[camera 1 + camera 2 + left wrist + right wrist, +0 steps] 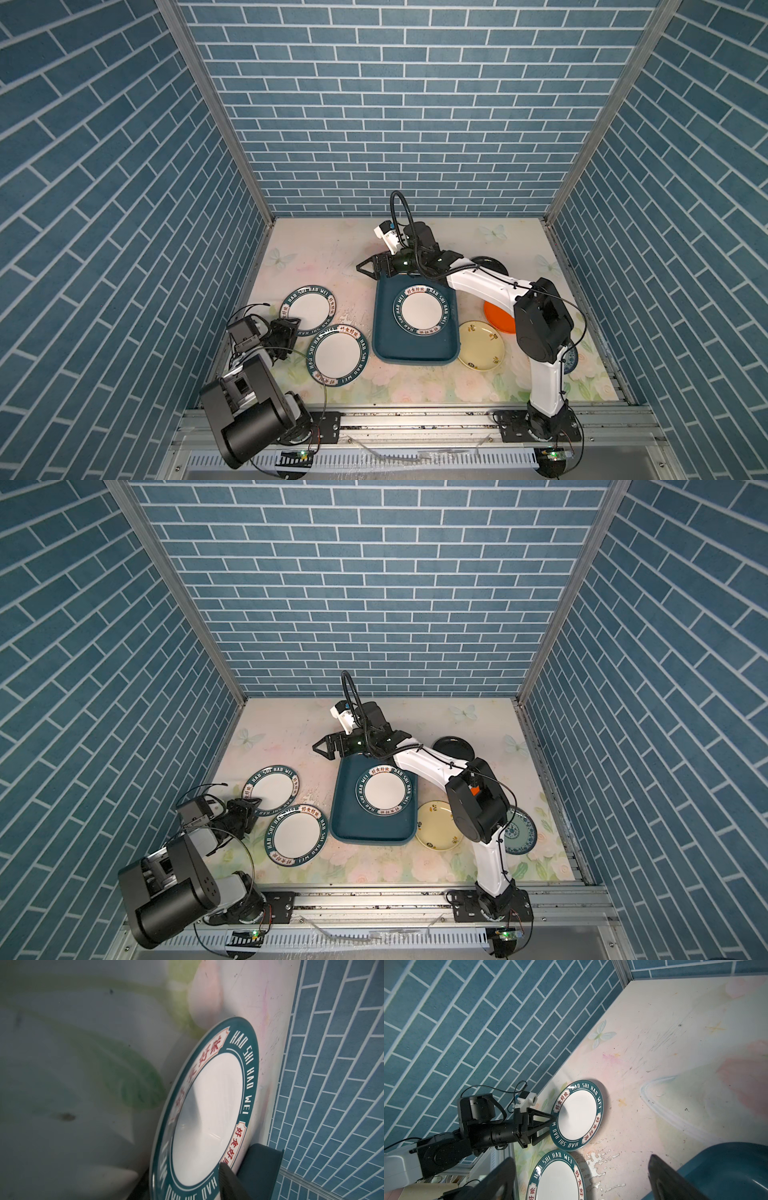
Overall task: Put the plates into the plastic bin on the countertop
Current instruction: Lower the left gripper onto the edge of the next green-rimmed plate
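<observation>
The left hand (550, 1124) straddles the rim of the far left plate (309, 308) on the surface (332, 249) — pinched or not, I cannot tell. The right hand (368, 269), spread wide, hovers by the bin's (388, 349) far left corner, apart from the plate (419, 309) lying inside it.

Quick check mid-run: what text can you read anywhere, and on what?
"HAO SHI HAO WEI": white, on the green rims of the far left plate, near left plate and centre plate.
"好食好味": red, in cream panels on those rims.
Cream-yellow plate: marks too small to read.
</observation>
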Available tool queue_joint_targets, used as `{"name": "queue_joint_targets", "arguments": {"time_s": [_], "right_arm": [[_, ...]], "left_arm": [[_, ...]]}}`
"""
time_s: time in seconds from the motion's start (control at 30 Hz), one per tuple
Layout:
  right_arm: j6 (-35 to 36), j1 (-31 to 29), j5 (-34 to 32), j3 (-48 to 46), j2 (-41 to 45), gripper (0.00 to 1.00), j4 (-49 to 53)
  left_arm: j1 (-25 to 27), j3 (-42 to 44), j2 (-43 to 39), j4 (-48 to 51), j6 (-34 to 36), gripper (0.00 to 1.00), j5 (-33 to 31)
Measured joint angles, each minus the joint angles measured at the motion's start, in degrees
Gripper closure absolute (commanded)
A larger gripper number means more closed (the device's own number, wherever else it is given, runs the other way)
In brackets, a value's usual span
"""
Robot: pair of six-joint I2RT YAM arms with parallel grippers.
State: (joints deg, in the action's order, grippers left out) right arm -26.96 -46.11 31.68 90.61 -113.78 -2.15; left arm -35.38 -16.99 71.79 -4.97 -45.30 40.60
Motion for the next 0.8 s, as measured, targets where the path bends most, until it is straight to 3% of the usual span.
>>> {"name": "queue_joint_targets", "arguments": {"time_s": [0.27,0.6,0.8], "right_arm": [[-0.02,0.00,-0.28,-0.02,0.00,0.01,0.00],[0.00,0.00,-0.46,-0.02,0.00,0.01,0.02],[0.00,0.00,-0.59,-0.04,0.11,0.01,0.04]], "left_arm": [[-0.11,0.96,0.26,-0.37,-0.15,0.82,-1.09],[-0.28,1.11,0.20,-0.37,-0.83,0.99,-0.44],[-0.28,0.70,-2.95,1.77,-1.36,1.00,-0.02]]}}
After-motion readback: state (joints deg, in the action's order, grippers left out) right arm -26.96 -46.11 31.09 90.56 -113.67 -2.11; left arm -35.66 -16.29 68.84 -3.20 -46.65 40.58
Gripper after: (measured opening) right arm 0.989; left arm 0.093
